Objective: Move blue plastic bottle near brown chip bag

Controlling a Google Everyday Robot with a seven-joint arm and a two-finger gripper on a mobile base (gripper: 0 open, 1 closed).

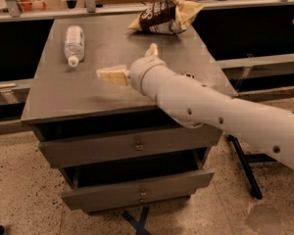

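On the tabletop, blue plastic bottle lay on its side at far-left, well apart from brown chip bag at back edge. Hand hovered mid-table, spread and empty. Nothing grasped; pick-up and move both left to do.

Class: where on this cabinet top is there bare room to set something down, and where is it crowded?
Bare: the strip between the blue plastic bottle and the brown chip bag, and the front-left corner of the cabinet top. Crowded: the middle and front right, under the open end effector and its arm.
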